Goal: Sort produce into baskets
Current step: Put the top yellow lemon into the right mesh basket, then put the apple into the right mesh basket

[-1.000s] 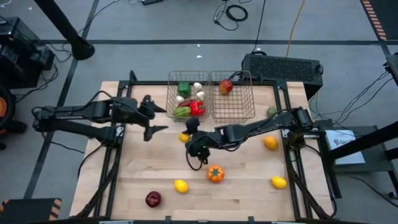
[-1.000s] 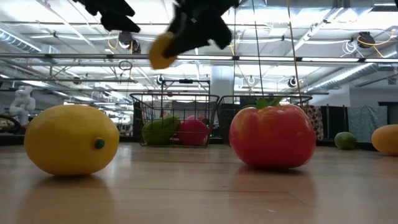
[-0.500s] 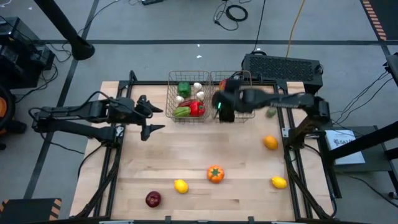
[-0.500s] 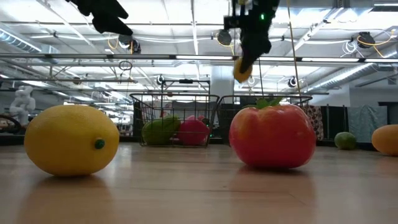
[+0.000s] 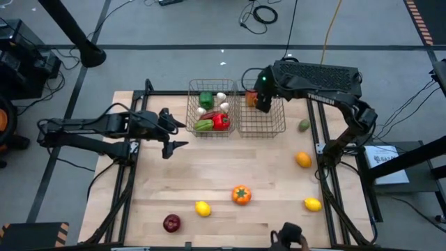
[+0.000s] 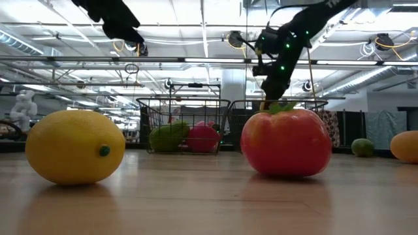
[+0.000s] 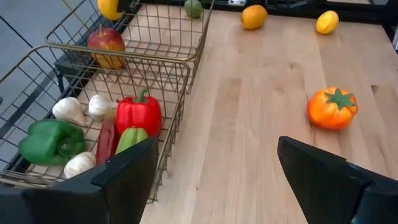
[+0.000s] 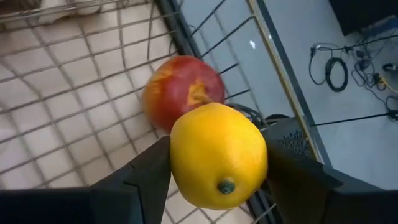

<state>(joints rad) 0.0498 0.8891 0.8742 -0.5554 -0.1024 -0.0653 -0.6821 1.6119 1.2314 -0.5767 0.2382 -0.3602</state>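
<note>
Right gripper clamps lemon (left gripper agape).

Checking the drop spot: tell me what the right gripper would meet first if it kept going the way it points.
Probably the red apple lying in the right basket, directly beyond the lemon held by the right gripper; depth is unclear.

Both arms are black throughout, built of slim tube-like links joined by thicker rounded joints, with thin black cables running along them. The right arm carries a small green light near its wrist, seen from above and as a few green dots in the low view, while the left arm shows no lit marks. The left gripper ends in two flat, dark, matte fingers with squared, angular edges, and the right gripper has fingers of the same smooth dark finish.
</note>
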